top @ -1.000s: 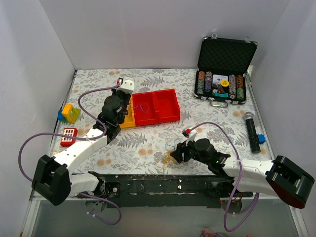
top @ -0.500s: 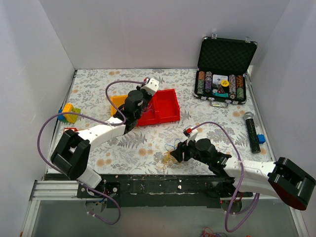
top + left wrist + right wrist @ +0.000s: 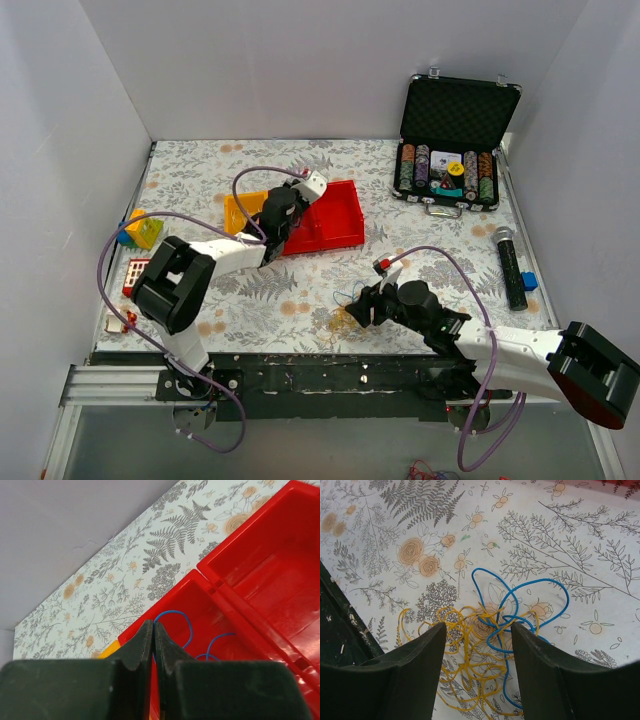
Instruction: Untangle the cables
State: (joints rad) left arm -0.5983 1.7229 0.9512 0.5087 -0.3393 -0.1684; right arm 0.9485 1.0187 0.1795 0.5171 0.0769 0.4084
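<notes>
Snagging risk: if the right claw [image 3: 477, 629] closes where it stands, it would likely gather yellow and blue strands together. A lift would then tighten the knot rather than part it.
Slipping risk: the wires look very thin, so a single strand could slide out between the pads. The pads could also scrape the surface [image 3: 600, 595] before they bite.
Right claw: spread wide and holding nothing, one finger on each side of the heap and low over it. I cannot tell whether the tips touch any wire.
Cables [image 3: 487, 622]: a flat heap of yellow-orange loops with blue loops crossing through its far side. It lies on the surface near the middle of the near edge.
Left claw [image 3: 153, 626]: fingers pressed together, poised over the red tray [image 3: 260, 580].
Blue loop [image 3: 176, 616]: lies in the tray's nearer compartment, just behind the left fingertips. I cannot tell whether a strand is pinched.
Red tray: sits left of centre, toward the far edge.
Farther out: a chip case [image 3: 450, 170] in the far right corner and a microphone [image 3: 510, 265] along the right edge.
</notes>
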